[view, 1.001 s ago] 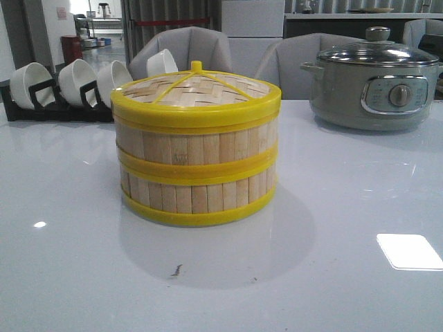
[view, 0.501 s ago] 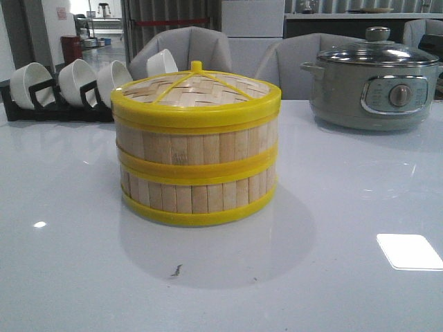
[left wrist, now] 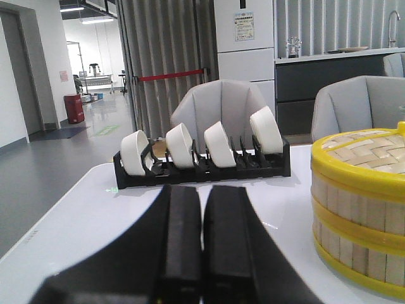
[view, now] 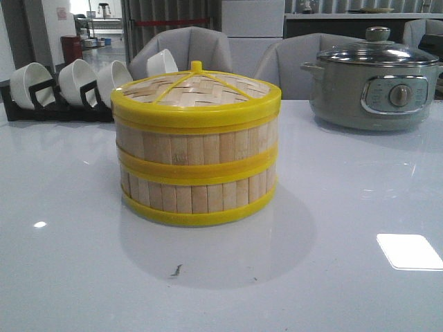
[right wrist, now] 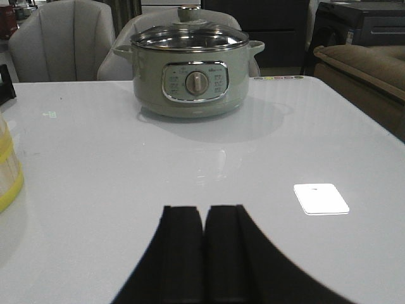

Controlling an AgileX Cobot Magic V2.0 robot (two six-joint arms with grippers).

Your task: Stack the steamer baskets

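Steamer baskets (view: 196, 169) stacked, lid (view: 196, 92) on, mid-worktop (view: 346, 277).
Probably light, stiff, slick-rimmed; best gripped at rim. Left claw (left wrist: 202, 253), right claw (right wrist: 204, 253) pressed together, empty.

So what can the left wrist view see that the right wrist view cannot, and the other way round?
Only the left wrist view shows the white bowls on the rack, the lid on the stacked steamer baskets, and the left gripper, its fingers shut together. Only the right wrist view shows the electric pot with its glass lid, the bright patch on the table, and the right gripper, also shut. Both share the white table and the baskets, though the right wrist view catches only an edge of them.
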